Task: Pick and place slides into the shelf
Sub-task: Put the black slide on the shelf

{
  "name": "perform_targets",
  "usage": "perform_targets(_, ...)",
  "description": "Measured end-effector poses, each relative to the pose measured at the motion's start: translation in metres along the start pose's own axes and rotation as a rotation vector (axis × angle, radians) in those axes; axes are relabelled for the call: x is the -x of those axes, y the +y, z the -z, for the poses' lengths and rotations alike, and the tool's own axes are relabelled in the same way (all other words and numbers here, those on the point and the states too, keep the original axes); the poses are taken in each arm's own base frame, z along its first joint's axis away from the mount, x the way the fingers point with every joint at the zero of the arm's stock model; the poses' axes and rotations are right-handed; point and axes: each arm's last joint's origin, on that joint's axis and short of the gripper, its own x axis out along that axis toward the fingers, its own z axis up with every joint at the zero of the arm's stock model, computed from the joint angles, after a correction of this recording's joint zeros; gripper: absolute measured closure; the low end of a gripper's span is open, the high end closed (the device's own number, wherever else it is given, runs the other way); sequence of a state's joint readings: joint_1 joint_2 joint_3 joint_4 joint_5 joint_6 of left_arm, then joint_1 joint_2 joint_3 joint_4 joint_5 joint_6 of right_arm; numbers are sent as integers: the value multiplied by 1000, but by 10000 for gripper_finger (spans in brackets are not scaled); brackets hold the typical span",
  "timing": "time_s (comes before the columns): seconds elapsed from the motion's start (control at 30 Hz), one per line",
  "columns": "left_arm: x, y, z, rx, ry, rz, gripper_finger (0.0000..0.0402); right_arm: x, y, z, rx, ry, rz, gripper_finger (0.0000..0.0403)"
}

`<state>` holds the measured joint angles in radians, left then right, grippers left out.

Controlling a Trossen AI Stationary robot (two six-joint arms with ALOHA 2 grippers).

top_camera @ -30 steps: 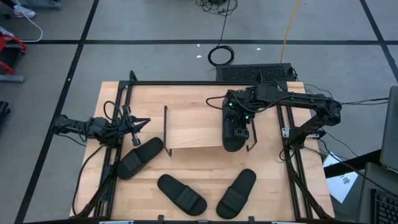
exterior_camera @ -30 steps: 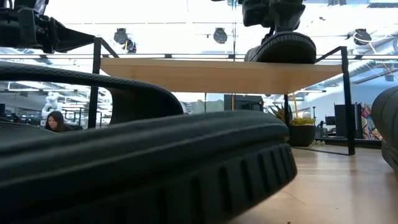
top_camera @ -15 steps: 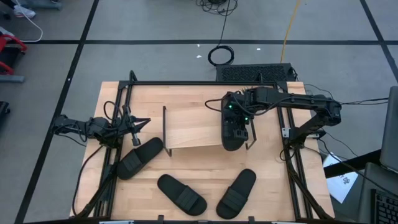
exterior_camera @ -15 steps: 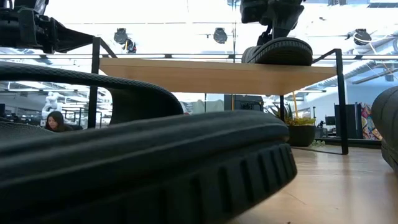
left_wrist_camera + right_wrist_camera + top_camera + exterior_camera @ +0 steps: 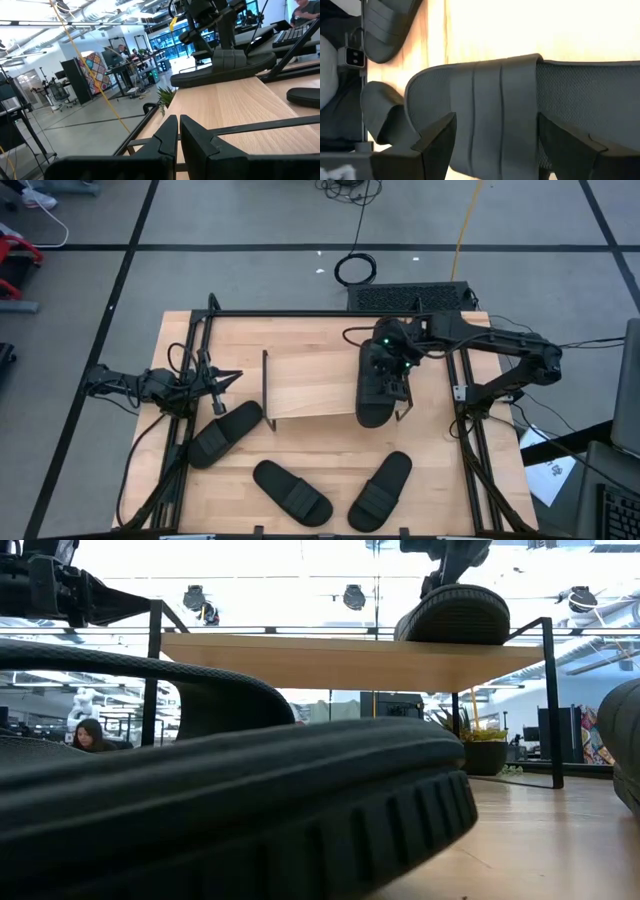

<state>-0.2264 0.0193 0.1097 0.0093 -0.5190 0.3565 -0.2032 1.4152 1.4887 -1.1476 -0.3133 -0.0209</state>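
One black slide lies sole-down along the right end of the shelf, a low wood-topped rack. Its near end juts a little past the plank's near edge. My right gripper hovers open just above its strap band, one finger to each side and tipped steeply down. Three more slides rest on the table: left, front middle and front right. My left gripper waits shut and level at the table's left edge, its fingers aimed at the shelf.
The table's black frame rails run along its edges. In the low view a slide fills the foreground and hides most of the tabletop. Bare wood lies between the shelf and the front slides. A person sits far off in the room.
My right gripper has risen off the slide on the shelf and drifted a little toward the table's right edge, tipping slightly, its jaws equally wide throughout. The slide stays on the shelf top.
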Motion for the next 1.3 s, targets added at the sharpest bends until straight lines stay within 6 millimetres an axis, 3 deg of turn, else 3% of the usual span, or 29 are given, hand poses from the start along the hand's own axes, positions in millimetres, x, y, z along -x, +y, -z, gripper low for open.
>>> perform_targets(0.4, 0, 0, 0, 0, 0, 0, 376, 4, -8, -1, 123, -5, 290, 135)
perform_targets(0.67, 0, 0, 0, -4, 4, 0, 376, 25, -13, -6, 249, -103, 682, 142)
perform_targets(0.83, 0, 0, 1, -5, 7, -3, 376, 37, -30, -5, 203, -117, 773, 206)
perform_targets(1.1, 0, 0, 1, -8, 8, -3, 376, 51, -71, 5, 102, -107, 689, 382)
perform_targets(1.3, 0, 0, 1, -11, 8, -3, 376, 62, -97, 21, 6, -88, 605, 393)
